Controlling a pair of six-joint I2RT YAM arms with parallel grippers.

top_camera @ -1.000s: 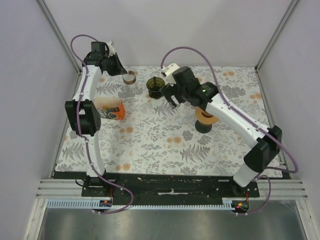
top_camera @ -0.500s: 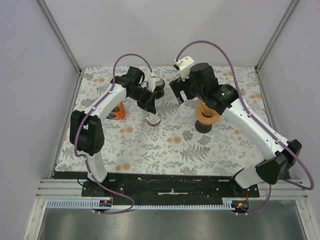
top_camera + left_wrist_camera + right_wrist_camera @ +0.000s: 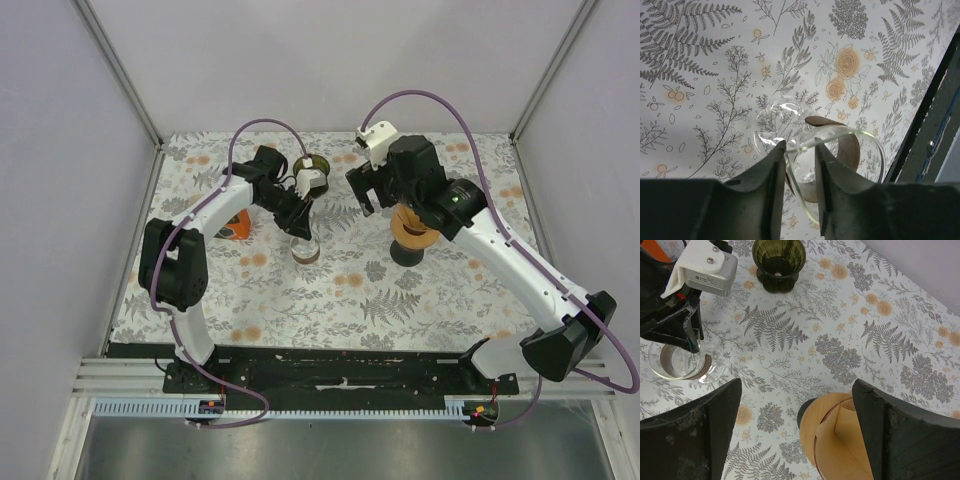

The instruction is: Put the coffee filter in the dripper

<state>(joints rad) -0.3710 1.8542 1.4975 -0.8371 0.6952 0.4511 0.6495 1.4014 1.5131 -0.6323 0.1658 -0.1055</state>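
A clear glass dripper with a brown collar (image 3: pixel 305 249) is at the middle of the flowered cloth; it also shows in the left wrist view (image 3: pixel 840 145) and the right wrist view (image 3: pixel 675 362). My left gripper (image 3: pixel 299 218) (image 3: pixel 800 150) is opening at its glass rim, one finger inside and one outside. I cannot tell whether the dripper rests on the cloth. Tan paper coffee filters (image 3: pixel 413 222) (image 3: pixel 860 440) stand in a round wooden holder on a black base. My right gripper (image 3: pixel 384 196) (image 3: pixel 796 390) is open and empty, above the holder's left side.
A dark olive cone-shaped cup (image 3: pixel 312 171) (image 3: pixel 778 262) stands at the back middle. An orange box (image 3: pixel 233 226) lies at the left, partly behind the left arm. Grey walls and metal posts close in the cloth on three sides.
My left arm swung from the back left corner to the middle, carrying the glass dripper. My right gripper moved a little up and right, over the filter holder.
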